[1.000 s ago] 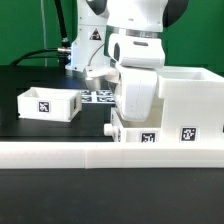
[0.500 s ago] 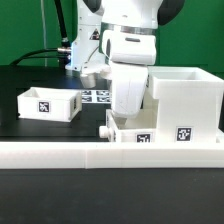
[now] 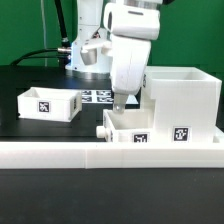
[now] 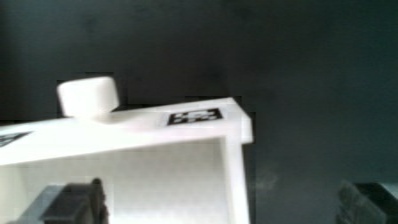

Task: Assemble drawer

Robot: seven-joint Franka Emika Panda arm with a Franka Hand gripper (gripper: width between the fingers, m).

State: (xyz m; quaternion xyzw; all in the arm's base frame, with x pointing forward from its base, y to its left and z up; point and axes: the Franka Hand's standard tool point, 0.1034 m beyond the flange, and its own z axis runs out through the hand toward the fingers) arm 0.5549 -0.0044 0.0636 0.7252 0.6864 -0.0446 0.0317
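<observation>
Well off to the exterior view's left of the casing (image 3: 186,95), we see one tray (image 3: 48,104) alone on the black table (image 3: 14,126). Nearer the casing, the gripper (image 3: 120,102) hangs, fingers (image 4: 68,204) spread apart and empty, over a second tray (image 3: 130,127) set against the casing's base.

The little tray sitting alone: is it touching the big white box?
Apart. The exterior view shows a patch of black-and-white marker tags between the lone tray and the casing.
</observation>
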